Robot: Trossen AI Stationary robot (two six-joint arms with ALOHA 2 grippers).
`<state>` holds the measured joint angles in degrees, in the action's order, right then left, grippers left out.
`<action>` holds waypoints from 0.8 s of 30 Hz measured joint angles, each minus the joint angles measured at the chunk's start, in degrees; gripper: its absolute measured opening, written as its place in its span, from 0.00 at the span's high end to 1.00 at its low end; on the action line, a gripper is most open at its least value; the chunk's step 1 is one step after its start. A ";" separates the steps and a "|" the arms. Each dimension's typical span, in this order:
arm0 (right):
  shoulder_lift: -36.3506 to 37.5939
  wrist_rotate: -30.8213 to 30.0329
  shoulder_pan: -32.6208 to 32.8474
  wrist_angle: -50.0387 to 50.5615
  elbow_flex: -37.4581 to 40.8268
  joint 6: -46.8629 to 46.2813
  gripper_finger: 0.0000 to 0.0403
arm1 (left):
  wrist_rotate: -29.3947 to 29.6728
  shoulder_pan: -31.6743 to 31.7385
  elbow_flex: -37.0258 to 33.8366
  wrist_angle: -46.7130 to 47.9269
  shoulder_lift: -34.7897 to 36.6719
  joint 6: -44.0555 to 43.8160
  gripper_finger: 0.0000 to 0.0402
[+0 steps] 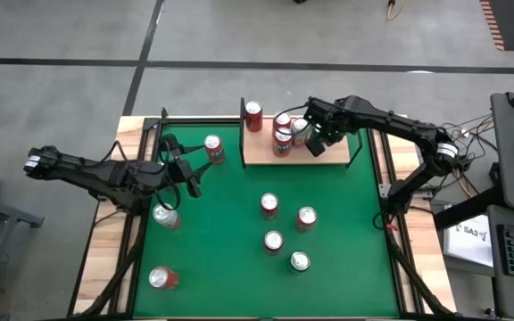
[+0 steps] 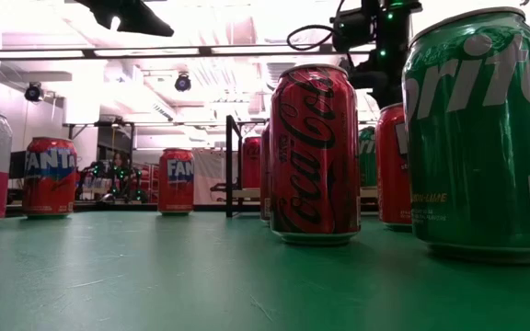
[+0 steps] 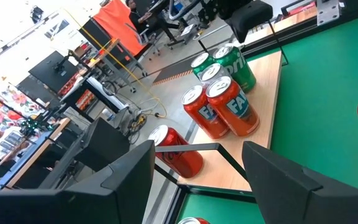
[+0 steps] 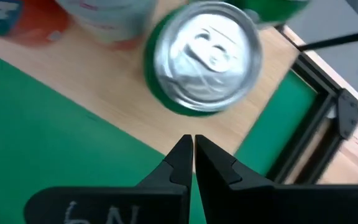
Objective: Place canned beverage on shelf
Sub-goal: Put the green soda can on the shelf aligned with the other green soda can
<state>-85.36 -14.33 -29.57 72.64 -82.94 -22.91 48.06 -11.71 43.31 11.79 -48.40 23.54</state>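
Right arm reaches in from the table's right edge, elbow bent, its right gripper [image 4: 193, 152] poised over the shelf [image 1: 255, 149], fingers pressed together, nothing between them. Directly below sits a green can [image 4: 204, 59], silver top up, standing on the tan board close to its edge by the green felt [image 4: 36, 124]. Beside it on the board, a cluster of red cans [image 3: 222, 109]. Left arm lies stretched across the table's left side, left gripper [image 3: 197, 171] with fingers spread and empty, next to a red can [image 1: 213, 148] on the felt
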 joint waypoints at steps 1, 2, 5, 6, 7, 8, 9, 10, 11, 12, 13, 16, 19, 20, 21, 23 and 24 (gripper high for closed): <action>0.00 0.01 0.04 -0.34 0.07 0.08 0.98 | 0.00 0.00 0.00 0.00 0.00 0.01 0.44; 0.00 0.11 0.06 -0.77 0.09 0.25 0.98 | -0.01 -0.01 0.00 0.00 0.00 -0.01 0.44; -0.02 0.73 -0.01 -1.95 0.11 0.32 0.98 | -0.01 -0.01 0.00 0.00 0.00 0.01 0.44; -0.04 0.91 -0.01 -2.29 0.15 0.32 0.98 | 0.00 0.00 0.00 0.01 0.00 -0.01 0.44; -0.04 1.18 -0.01 -2.97 0.19 0.34 0.98 | -0.01 0.00 0.00 0.02 0.00 -0.01 0.44; -0.04 1.41 0.01 -3.52 0.21 0.35 0.98 | 0.01 0.00 0.00 0.02 0.00 0.01 0.44; -0.04 1.40 0.04 -3.76 0.35 0.33 0.98 | 0.00 0.01 0.00 0.02 0.00 0.01 0.44; -0.04 1.44 0.06 -3.92 0.60 0.30 0.98 | 0.00 0.00 0.00 0.02 0.00 0.01 0.44; -0.04 1.42 0.06 -4.33 0.88 0.30 0.98 | 0.00 -0.01 0.00 0.02 0.00 0.01 0.44; -0.04 1.04 0.06 -4.83 1.22 0.34 0.98 | -0.01 -0.01 0.00 0.02 0.00 0.01 0.44; -0.04 0.48 0.06 -5.01 1.63 0.34 0.98 | 0.00 0.00 0.00 0.04 0.00 0.01 0.44; -0.04 -0.46 0.03 -5.56 2.79 0.41 0.98 | 0.01 -0.01 0.00 0.04 0.00 0.01 0.44; -0.07 -1.17 0.03 -5.66 3.40 0.57 0.98 | 0.01 0.01 0.00 0.04 0.00 0.03 0.44; -0.07 -1.68 0.03 -5.71 3.41 0.65 0.98 | -0.01 0.00 0.00 0.04 0.00 0.03 0.44; -0.07 -2.24 0.03 -5.77 3.41 0.75 0.98 | -0.01 -0.01 0.00 0.05 0.00 0.03 0.44; -0.07 -3.13 0.03 -5.80 3.41 1.17 0.98 | 0.01 0.00 0.00 0.04 0.00 0.03 0.44; -0.07 -3.57 0.03 -5.87 3.41 1.23 0.98 | 0.01 0.01 0.00 0.05 0.00 0.03 0.44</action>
<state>-85.43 -17.90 -29.54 66.77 -79.53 -21.68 48.07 -11.71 43.31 11.84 -48.40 23.57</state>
